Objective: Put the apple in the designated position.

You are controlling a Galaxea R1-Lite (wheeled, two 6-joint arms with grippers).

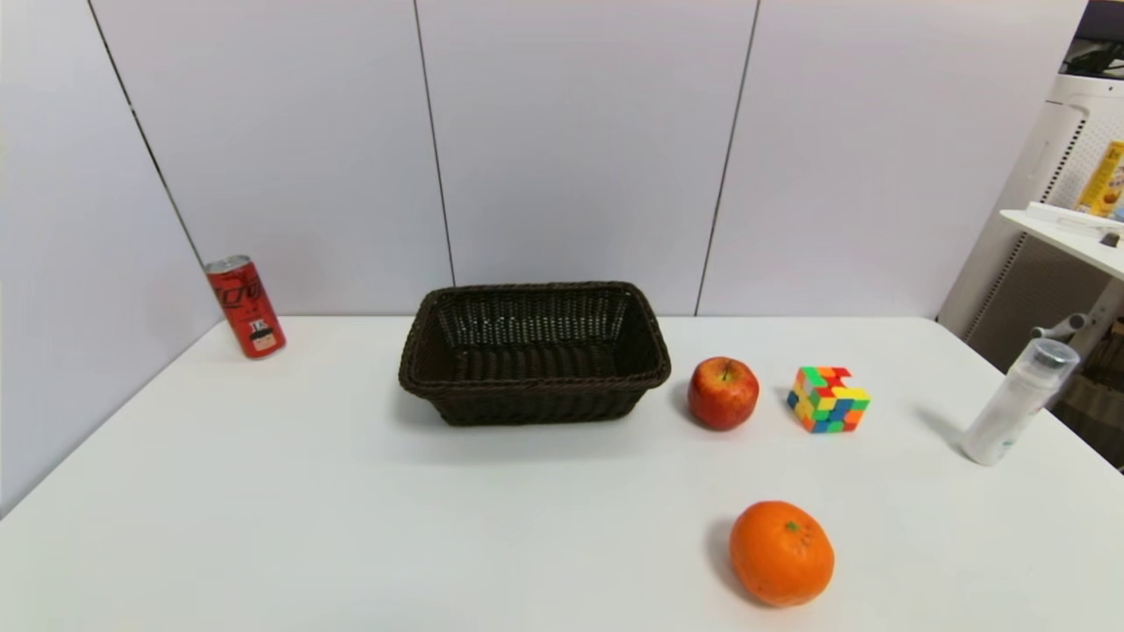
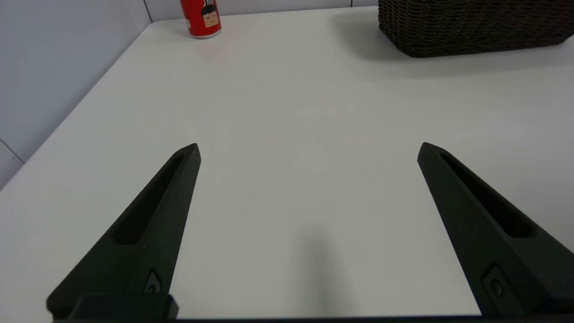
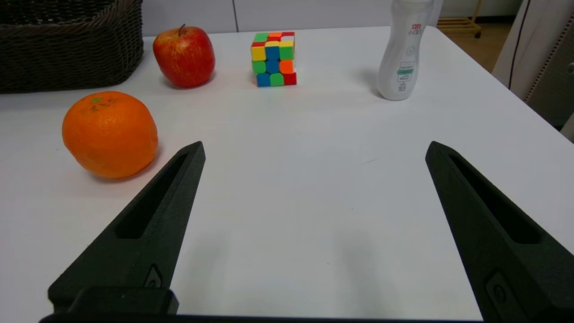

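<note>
Red apple [image 1: 723,393] — upright, stem skyward

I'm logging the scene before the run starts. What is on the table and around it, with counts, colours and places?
Round red apple: one, red with yellow speckles, just right of the basket.
Dark brown wicker basket: one, centre back of the table, nothing visible inside.
Multicoloured puzzle cube: one, right of the apple.
Round orange fruit: one, orange, nearer the robot than the apple.
Red drink can: one, far left corner.
White plastic bottle: one, right edge.
White table: one, bearing all of these.
Left claw: open, over bare tabletop.
Right claw: open, over the table near the orange fruit.
</note>
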